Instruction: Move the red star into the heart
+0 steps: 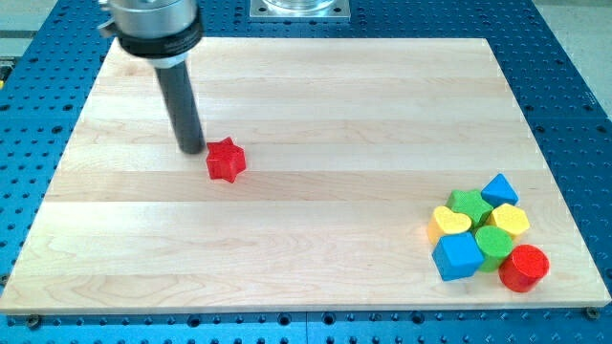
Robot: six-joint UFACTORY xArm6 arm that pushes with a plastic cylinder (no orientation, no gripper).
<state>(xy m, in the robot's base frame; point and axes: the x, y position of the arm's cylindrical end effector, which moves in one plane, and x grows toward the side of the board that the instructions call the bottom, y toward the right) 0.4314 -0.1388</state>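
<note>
The red star [227, 160] lies on the wooden board's left half. My tip [193, 150] stands just to the star's left and a little above it, very close; I cannot tell whether it touches. The yellow heart [450, 222] lies far to the right, on the left edge of a cluster of blocks near the board's lower right corner.
The cluster also holds a green block [469, 204], a blue triangle-like block [499, 189], a yellow block [510, 221], a green cylinder [493, 242], a blue cube [458, 256] and a red cylinder [523, 268]. The wooden board [306, 96] lies on a blue perforated table.
</note>
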